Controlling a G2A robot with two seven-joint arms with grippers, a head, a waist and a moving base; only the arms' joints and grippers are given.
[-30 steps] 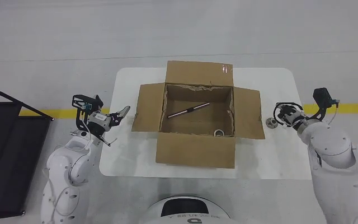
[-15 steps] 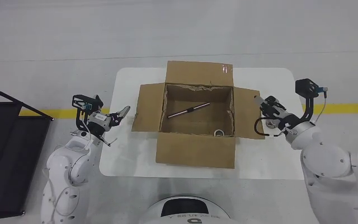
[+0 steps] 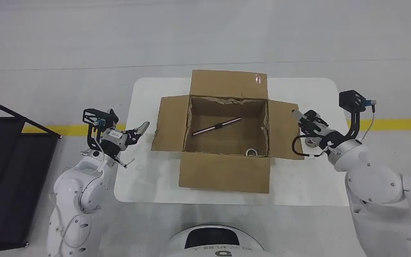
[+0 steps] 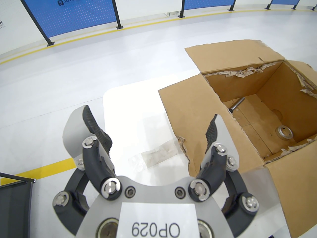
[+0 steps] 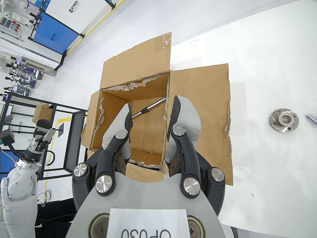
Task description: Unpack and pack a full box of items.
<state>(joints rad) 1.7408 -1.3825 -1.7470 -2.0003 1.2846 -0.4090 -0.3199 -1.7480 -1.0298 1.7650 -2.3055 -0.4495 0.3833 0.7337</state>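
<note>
Judging by how things lie, the unpacking half is under way. The open brown cardboard box [image 3: 221, 172] in the middle of the white desk [image 3: 308, 186] holds a slim metal rod [image 3: 216, 126] lying aslant on its floor and a small silver metal ring [image 4: 284, 132] near the corner on the robot's right. A round silver metal flange [image 5: 283, 120] and a short metal cylinder [image 5: 311, 119] lie out on the desk beyond the right flap. The right pincer [image 5: 151, 102] hangs over that flap, aimed into the box, fingers apart and holding nothing. The left pincer [image 4: 150, 116] is over the desk's left edge, spread wide and empty. The next move probably calls for the right arm to dip past the torn rim and close on the ring or the rod. As for writing, each wrist plate has a white sticker [image 5: 147, 224] with a short printed code, and the blue and white partition panels [image 4: 81, 3] behind carry a logo.
</note>
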